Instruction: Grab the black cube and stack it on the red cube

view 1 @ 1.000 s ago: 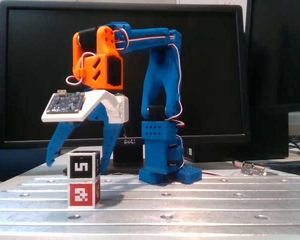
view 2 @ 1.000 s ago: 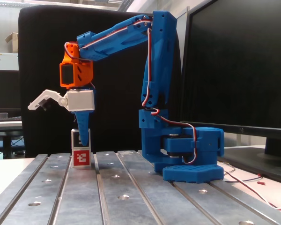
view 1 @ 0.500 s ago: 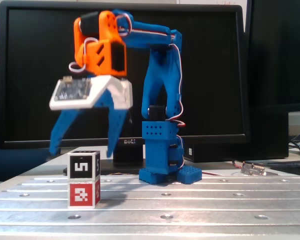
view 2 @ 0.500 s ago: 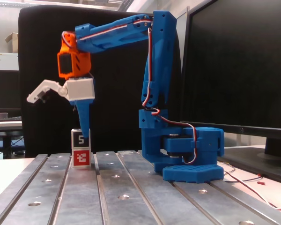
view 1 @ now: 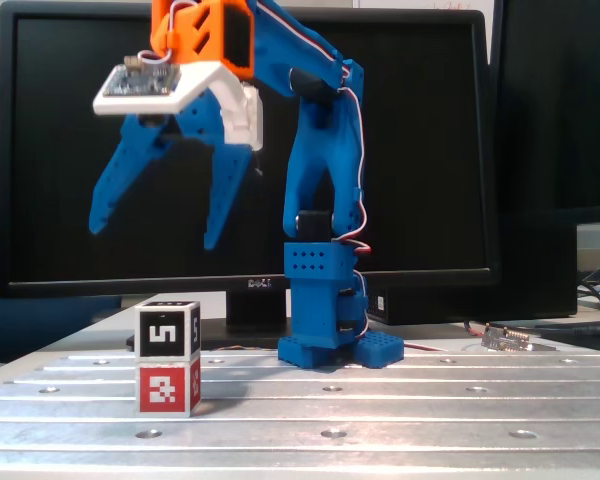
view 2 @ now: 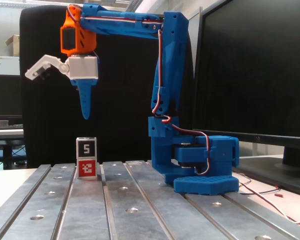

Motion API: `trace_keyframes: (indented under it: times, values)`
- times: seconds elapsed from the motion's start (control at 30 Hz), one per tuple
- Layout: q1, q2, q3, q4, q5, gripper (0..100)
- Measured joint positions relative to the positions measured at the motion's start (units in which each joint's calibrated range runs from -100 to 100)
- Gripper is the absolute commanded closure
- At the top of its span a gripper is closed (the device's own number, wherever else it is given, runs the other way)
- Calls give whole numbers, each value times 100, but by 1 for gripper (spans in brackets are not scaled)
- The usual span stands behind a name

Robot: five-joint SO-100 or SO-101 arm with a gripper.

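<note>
So step: stack looked done | gripper (view 1: 152,230) was spread wide, empty | black cube (view 1: 167,329) sat on red cube (view 1: 167,389), well below it | next: probably just park.

Small black cube with white-bordered faces (view 1: 166,331) (view 2: 86,147) is stacked on small red cube (view 1: 168,389) (view 2: 86,169); gripper (view 1: 156,236) (view 2: 85,116) is held well above, w/ arm base (view 1: 330,350) (view 2: 206,184) right of stack in both fixed views.

hand (view 1: 155,228) risen well above stack
</note>
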Motion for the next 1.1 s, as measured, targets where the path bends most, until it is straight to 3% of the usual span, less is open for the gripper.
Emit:
trace_keyframes:
  times: [0.17,0.43,0.73,0.87,1.1]
  values:
    - [-296,0,-100,43,16,67]
    - [-941,0,-453,-146,26,99]
    - [-1970,0,-480,-662,47,98]
    - [-2459,0,-480,-1212,625,98]
    - [-2978,0,-145,-1934,2167,99]
